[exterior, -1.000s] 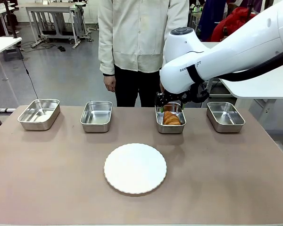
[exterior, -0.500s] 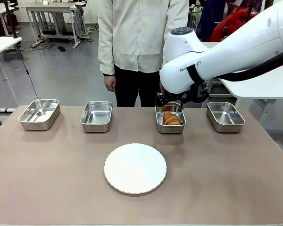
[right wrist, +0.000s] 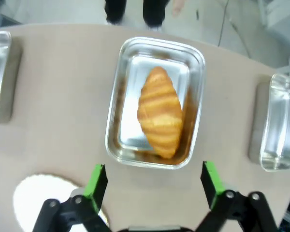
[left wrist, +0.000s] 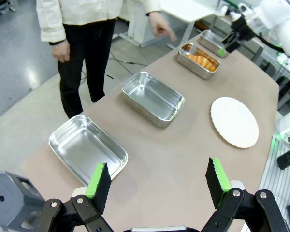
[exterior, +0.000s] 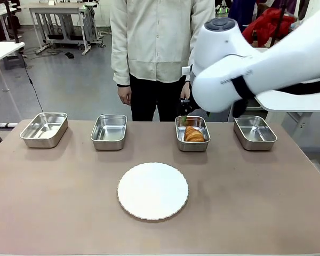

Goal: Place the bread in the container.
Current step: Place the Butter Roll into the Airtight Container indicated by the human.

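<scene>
Here we see the bread (right wrist: 160,112) lying inside the container (right wrist: 125,87), the third pan from the left in the row of four along the far side of the table (exterior: 266,202). In the right wrist view it rests lengthwise and a little tilted, nearer the pan's right wall, its lower end close to the near rim. The right gripper (right wrist: 153,186) hangs above the near edge of that pan with its jaws spread wide and nothing between them; the bread sits beyond the fingertips (right wrist: 97,178), roughly centred between the two green pads but clear of both, touching neither. From the front we find the bread (exterior: 193,133) in the same pan (exterior: 178,140), with the right arm's bulky white wrist above and behind it; the fingers themselves are mostly hidden there.

The left gripper (left wrist: 157,186) is well apart from all this, over the left end of the table, jaws likewise spread and empty. Ahead of its pads lie the leftmost pan (left wrist: 87,147) and the second pan (left wrist: 153,98), both bare, then the plate (left wrist: 234,121), and far off the container (left wrist: 199,60) with the bread (left wrist: 201,60) showing as an orange streak inside.

The white plate (exterior: 152,190) sits at the table's middle, nearer us than the pans. A person (exterior: 154,48) stands at the far side, one hand (exterior: 125,95) hanging down.
</scene>
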Controlling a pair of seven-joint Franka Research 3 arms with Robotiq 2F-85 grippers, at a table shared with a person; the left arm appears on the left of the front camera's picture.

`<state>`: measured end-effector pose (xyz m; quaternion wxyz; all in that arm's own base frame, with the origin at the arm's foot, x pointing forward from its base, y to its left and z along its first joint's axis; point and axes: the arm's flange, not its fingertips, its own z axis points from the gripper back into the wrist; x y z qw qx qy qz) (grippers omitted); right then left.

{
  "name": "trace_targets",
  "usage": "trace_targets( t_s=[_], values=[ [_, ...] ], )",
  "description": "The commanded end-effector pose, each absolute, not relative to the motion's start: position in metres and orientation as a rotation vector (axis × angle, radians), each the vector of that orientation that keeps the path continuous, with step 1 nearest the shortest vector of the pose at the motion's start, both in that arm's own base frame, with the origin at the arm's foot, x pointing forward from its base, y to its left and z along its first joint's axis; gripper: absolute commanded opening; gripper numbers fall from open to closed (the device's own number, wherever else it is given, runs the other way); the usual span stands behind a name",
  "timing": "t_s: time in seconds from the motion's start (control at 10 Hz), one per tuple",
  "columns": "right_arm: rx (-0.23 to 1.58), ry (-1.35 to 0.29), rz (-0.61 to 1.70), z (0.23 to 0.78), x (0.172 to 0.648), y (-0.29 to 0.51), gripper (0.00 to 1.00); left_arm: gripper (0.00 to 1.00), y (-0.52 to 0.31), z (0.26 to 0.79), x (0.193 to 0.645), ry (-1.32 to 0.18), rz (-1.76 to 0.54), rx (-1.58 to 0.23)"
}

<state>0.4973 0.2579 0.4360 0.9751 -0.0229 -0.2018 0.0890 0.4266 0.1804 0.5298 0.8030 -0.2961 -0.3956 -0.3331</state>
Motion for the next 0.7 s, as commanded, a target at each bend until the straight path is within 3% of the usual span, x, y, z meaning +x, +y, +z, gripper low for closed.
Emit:
trace_targets(
  t_s=[0.0,0.3,0.5,0.6],
  values=[
    [-0.057,-0.529,0.179,0.441,0.425,0.241,1.00,1.00,0.180,0.530,0.425,-0.859,-0.722,-0.641],
    [-0.016,-0.542,0.254,0.448,0.356,0.225,1.00,1.00,0.180,0.530,0.425,-0.859,-0.722,-0.641],
    [0.002,-0.520,0.288,0.446,0.344,0.217,1.00,1.00,0.180,0.530,0.425,-0.859,-0.722,-0.641],
    [-0.003,-0.427,0.285,0.443,0.346,0.216,1.00,1.00,0.180,0.530,0.425,-0.859,-0.722,-0.641]
  ],
)
